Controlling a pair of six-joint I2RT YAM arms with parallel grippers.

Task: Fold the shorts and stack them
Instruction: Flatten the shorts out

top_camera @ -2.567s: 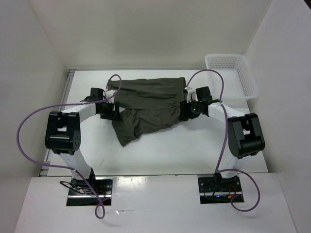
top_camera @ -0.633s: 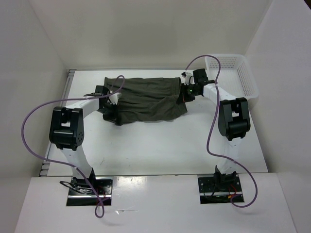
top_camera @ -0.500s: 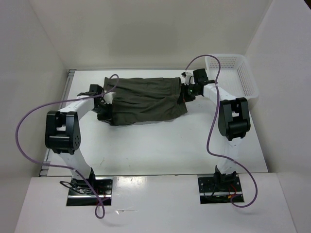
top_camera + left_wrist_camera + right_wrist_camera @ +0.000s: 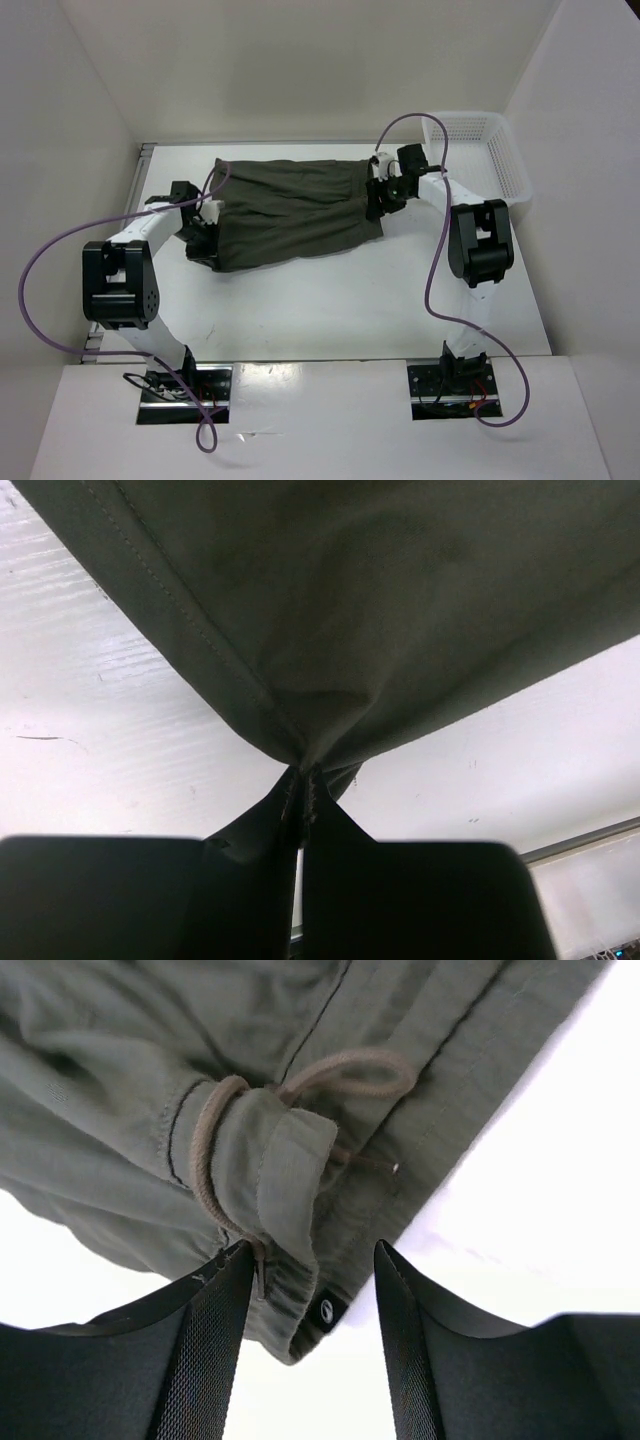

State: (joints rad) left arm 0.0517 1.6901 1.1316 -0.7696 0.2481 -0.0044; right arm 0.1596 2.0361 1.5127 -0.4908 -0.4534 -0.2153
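Note:
The dark olive-green shorts (image 4: 295, 210) lie folded in a wide band across the far half of the table. My left gripper (image 4: 203, 238) is at their near left corner, shut on a pinch of the hem (image 4: 304, 762), and the cloth fans out from the fingertips. My right gripper (image 4: 380, 196) is at the shorts' right end, over the waistband (image 4: 262, 1175) with its tan drawstring (image 4: 345, 1068). Its jaws stand open, the waistband corner lying loose between them.
A white mesh basket (image 4: 478, 150) stands at the far right corner, just beyond the right arm. White walls close in the table on the left, back and right. Purple cables (image 4: 45, 270) loop from both arms.
The right gripper has opened and let go of the waistband. The left gripper has shut on the hem and drawn the left corner outward and nearer, flattening the shorts.

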